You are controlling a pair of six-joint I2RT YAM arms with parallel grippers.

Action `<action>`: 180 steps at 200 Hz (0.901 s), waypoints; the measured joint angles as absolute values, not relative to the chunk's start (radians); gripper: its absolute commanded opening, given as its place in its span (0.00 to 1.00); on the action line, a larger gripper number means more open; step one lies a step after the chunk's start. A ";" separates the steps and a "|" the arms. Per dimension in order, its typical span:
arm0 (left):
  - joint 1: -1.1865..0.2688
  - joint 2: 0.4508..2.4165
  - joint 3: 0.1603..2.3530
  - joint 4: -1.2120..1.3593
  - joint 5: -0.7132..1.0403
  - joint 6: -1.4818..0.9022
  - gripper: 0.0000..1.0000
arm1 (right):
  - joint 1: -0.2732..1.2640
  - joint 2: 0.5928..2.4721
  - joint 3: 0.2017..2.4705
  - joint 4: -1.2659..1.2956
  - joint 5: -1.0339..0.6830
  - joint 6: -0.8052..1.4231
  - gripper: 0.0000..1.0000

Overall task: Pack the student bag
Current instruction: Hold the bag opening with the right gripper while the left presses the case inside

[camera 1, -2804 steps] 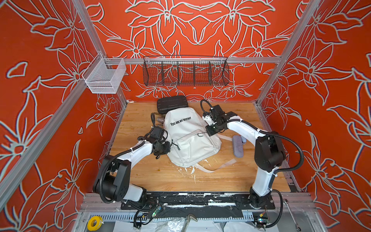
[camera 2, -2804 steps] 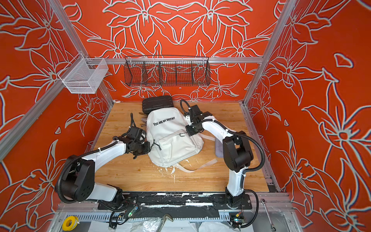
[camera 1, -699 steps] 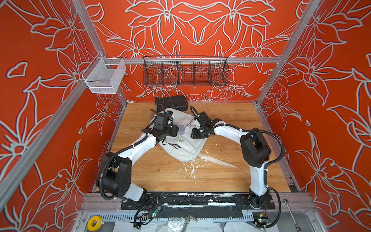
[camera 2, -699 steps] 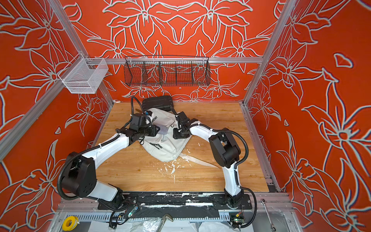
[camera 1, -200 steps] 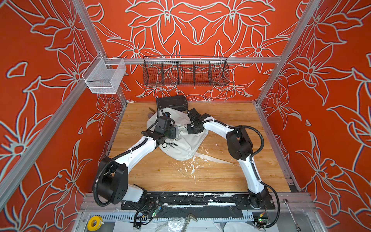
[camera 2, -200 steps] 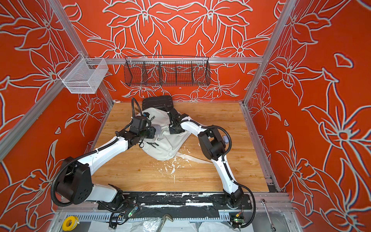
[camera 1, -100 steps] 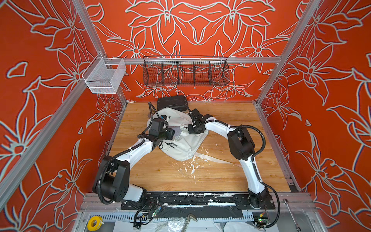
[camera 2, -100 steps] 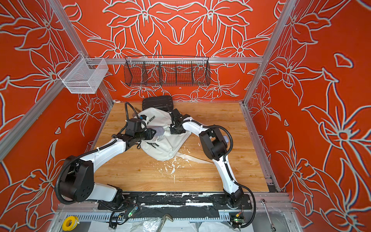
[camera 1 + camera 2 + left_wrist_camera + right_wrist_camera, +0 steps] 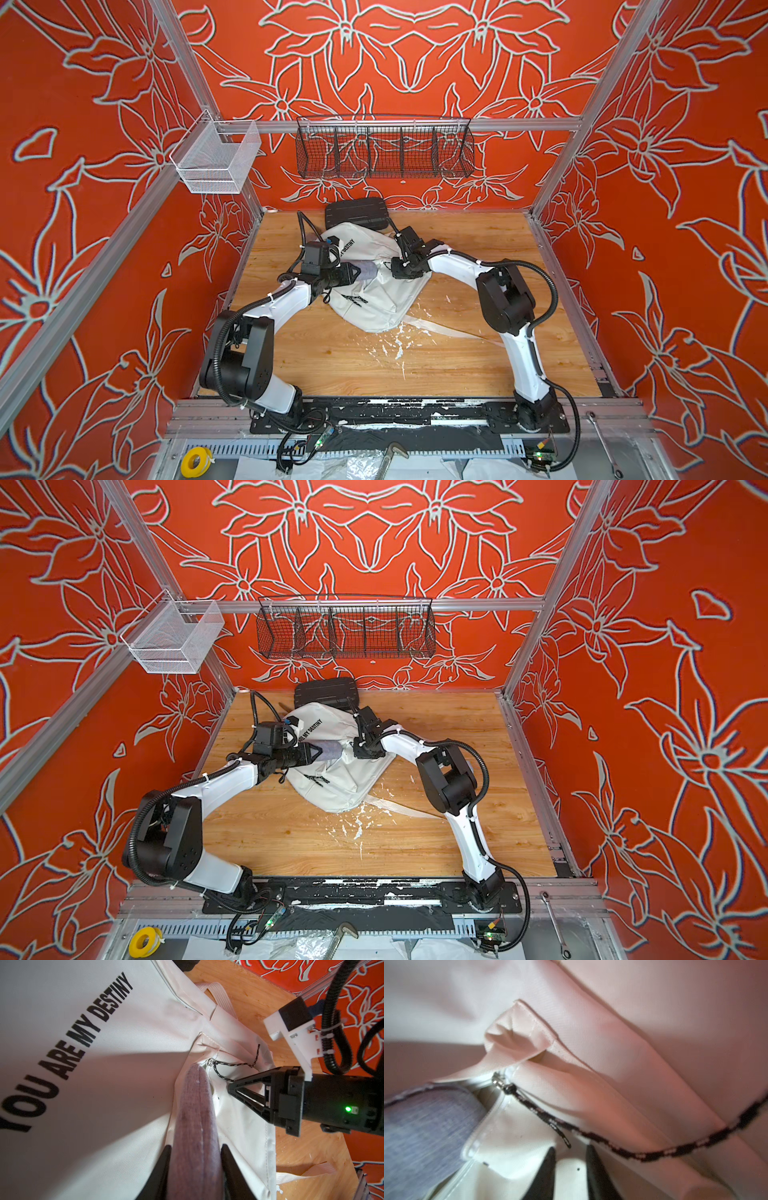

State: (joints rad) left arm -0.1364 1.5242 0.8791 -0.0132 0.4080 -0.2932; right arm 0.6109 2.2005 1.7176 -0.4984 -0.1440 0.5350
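Observation:
The white student bag (image 9: 374, 299) (image 9: 332, 779) lies crumpled on the wooden table, its print "YOU ARE MY DESTINY" (image 9: 68, 1043) facing up. My left gripper (image 9: 357, 272) (image 9: 195, 1147) is shut on a grey-purple fabric pouch (image 9: 195, 1105) (image 9: 368, 270). The pouch's far end sits in the bag's zip opening, beside the slider (image 9: 210, 1062) (image 9: 499, 1082). My right gripper (image 9: 395, 268) (image 9: 570, 1149) faces it from the other side, open, with only bag fabric behind the gap. The black-and-white zip cord (image 9: 591, 1136) lies loose just past its tips.
A black ribbed hard case (image 9: 357, 212) lies behind the bag at the back wall. A black wire basket (image 9: 384, 147) and a white mesh basket (image 9: 216, 160) hang above. A long white strap (image 9: 449, 330) and white flecks (image 9: 395, 345) lie in front of the bag.
The right gripper's jaws have parted and the zip cord now lies free. The left gripper has swung round and brought the pouch's end into the bag's opening.

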 measured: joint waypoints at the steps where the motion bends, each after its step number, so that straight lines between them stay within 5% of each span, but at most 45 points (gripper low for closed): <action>1: -0.136 1.525 0.879 -0.013 0.408 -0.293 0.00 | 0.611 2.200 1.717 -0.499 -0.145 0.538 0.40; 49: -0.121 1.537 0.879 -0.013 0.437 -0.292 0.00 | 0.635 2.157 1.715 -0.501 -0.209 0.611 0.52; 180: -0.093 1.565 0.899 -0.042 0.502 -0.261 0.00 | 0.638 2.267 1.840 -0.504 -0.223 0.568 0.51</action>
State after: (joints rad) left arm -0.0925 1.5650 0.8993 -0.0422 0.5018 -0.2607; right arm 0.6380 2.2669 1.8400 -0.5041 -0.2226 0.5682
